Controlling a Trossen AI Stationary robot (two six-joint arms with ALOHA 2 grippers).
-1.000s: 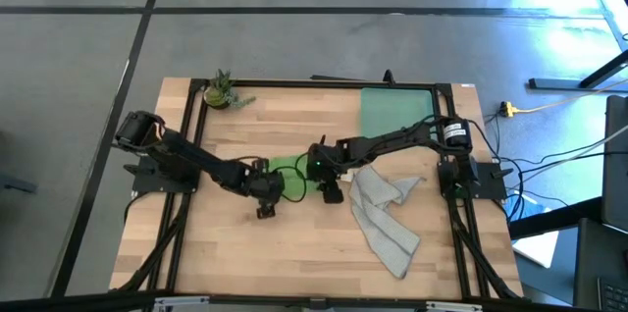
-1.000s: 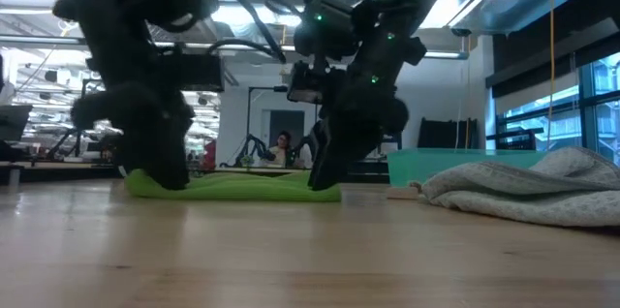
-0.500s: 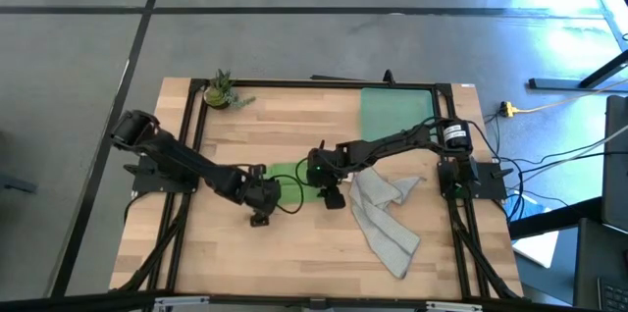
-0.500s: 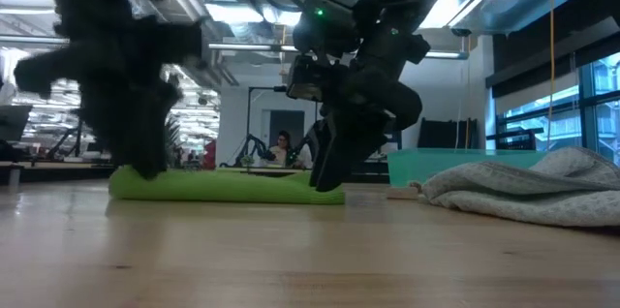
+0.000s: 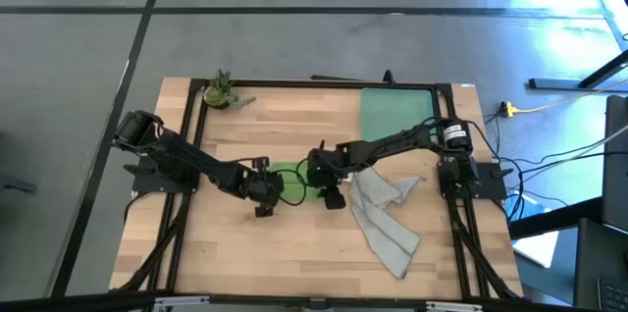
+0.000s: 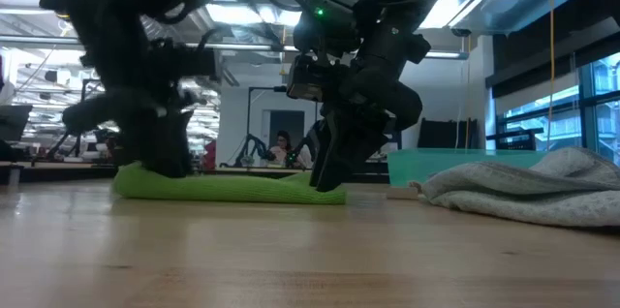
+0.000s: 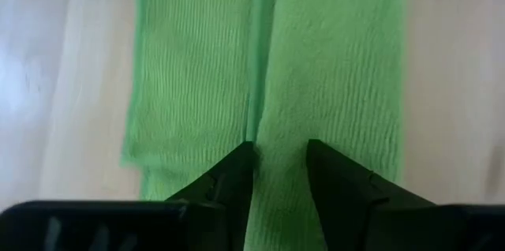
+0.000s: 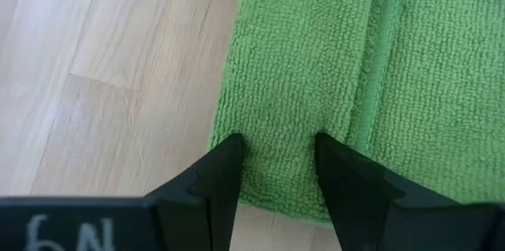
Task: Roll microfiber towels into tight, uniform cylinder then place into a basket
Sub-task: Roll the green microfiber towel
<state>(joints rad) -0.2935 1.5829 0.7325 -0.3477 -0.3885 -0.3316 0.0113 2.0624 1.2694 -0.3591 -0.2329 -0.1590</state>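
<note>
A lime green towel (image 5: pixel 294 177) lies in the middle of the table as a long, low, folded or rolled strip (image 6: pixel 232 187), resting flat on the wood. My left gripper (image 5: pixel 262 198) stands on its left end and my right gripper (image 5: pixel 330 192) on its right end, each part open over a band of the cloth. A grey towel (image 5: pixel 383 212) lies crumpled on the table to the right. The teal basket (image 5: pixel 396 110) stands at the far right. My left gripper has a lengthwise band of the green towel (image 7: pixel 281 136) between its two fingers, near the strip's left end. It comes slanting down from above, with the fingers set across the band. The towel stays on the table. My right gripper has the outer lengthwise band of the green towel (image 8: pixel 278 144) between its two fingers, close to the strip's right end edge. It comes slanting down from above, with the fingers across the band. The cloth rests on the table; how many layers it has, I cannot tell.
A small potted plant (image 5: pixel 220 90) stands at the far left corner. The grey towel (image 6: pixel 523 192) heaps up right of my right gripper. Bare wood lies along the near edge (image 5: pixel 294 253). A person shows in the room beyond the table (image 6: pixel 282 148).
My left gripper swung toward the table's near left and came back, rolling its wrist. The green towel's left end shifted a little to the left with it. The right end stayed under my right gripper.
</note>
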